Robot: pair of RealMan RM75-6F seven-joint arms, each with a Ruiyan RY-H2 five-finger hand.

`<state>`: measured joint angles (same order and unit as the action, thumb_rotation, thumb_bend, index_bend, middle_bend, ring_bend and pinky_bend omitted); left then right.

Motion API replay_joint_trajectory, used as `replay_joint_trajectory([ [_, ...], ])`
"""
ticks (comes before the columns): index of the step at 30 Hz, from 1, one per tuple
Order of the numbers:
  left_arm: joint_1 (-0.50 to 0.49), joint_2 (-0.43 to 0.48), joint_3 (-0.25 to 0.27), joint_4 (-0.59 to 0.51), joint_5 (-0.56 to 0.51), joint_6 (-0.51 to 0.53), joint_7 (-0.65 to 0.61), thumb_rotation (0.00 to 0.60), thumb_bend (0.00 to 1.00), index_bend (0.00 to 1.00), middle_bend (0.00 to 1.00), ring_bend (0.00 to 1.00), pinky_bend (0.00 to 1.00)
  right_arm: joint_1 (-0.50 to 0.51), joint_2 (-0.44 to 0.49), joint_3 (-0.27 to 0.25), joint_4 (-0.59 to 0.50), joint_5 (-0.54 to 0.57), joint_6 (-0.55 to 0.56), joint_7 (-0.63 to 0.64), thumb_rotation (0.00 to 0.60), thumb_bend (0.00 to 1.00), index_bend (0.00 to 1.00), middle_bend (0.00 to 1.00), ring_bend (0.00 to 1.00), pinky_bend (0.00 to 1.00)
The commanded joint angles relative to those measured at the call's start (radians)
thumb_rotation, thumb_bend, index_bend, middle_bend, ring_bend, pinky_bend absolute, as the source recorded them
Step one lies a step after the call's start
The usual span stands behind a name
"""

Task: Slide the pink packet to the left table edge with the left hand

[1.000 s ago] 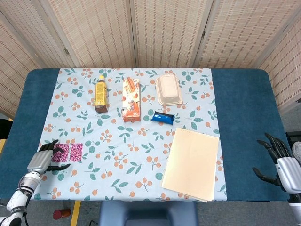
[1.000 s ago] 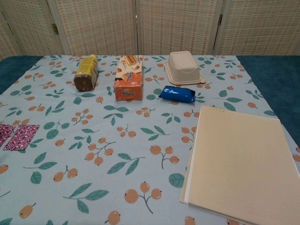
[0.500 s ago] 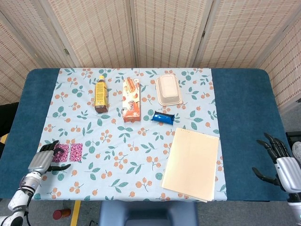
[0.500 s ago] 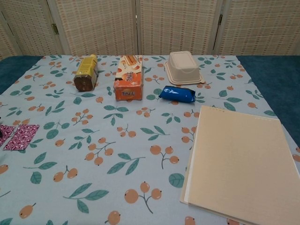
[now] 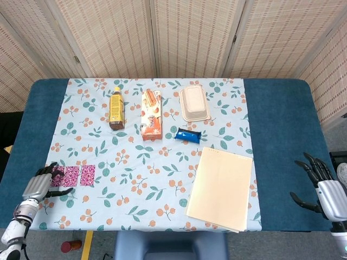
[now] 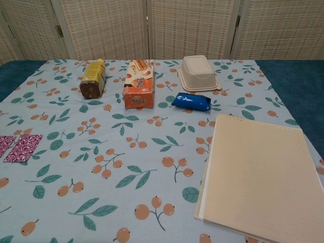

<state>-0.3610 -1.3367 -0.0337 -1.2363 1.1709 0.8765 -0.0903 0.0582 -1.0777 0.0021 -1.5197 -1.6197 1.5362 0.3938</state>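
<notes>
At table's left edge, left hand (image 5: 39,183) – fingers curled – touches pink packet (image 5: 71,176).

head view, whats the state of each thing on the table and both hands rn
pink packet: flat, left end under the left hand's fingers
left hand: fingers resting on the packet
right hand: open, holding nothing
bottle: lying down, capped
orange box: lying flat
takeaway container: lid closed
blue wrapper: lying flat
notepad: closed

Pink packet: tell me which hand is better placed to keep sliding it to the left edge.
Left. The left hand has its fingers on the pink packet near the table's left side; the right hand hangs off the far right edge, well away from it.
</notes>
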Motion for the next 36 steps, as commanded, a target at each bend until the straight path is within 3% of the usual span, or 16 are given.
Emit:
replay_joint_trajectory([
  [1,0.002,-0.001,-0.003,0.008,-0.005,-0.006,-0.005,0.309,0.17,0.30,0.00,0.00,0.00,-0.001,0.001,0.000,0.000,0.000,0.002,0.000,0.600,0.28,0.15,0.05,0.00,0.00],
  [17,0.013,0.015,-0.012,0.041,-0.032,-0.030,-0.010,0.320,0.17,0.30,0.00,0.00,0.00,-0.001,0.001,0.002,-0.001,-0.001,0.005,0.000,0.600,0.28,0.15,0.05,0.00,0.00],
  [27,0.014,0.024,-0.016,-0.016,0.004,0.006,0.004,0.320,0.17,0.30,0.00,0.00,0.00,-0.005,-0.001,0.001,0.006,0.000,0.009,0.008,0.600,0.28,0.15,0.05,0.00,0.00],
  [36,-0.004,0.000,-0.015,-0.003,-0.023,-0.030,0.046,0.326,0.17,0.30,0.00,0.00,0.00,-0.009,-0.004,-0.001,0.011,0.004,0.009,0.012,0.600,0.28,0.15,0.05,0.00,0.00],
])
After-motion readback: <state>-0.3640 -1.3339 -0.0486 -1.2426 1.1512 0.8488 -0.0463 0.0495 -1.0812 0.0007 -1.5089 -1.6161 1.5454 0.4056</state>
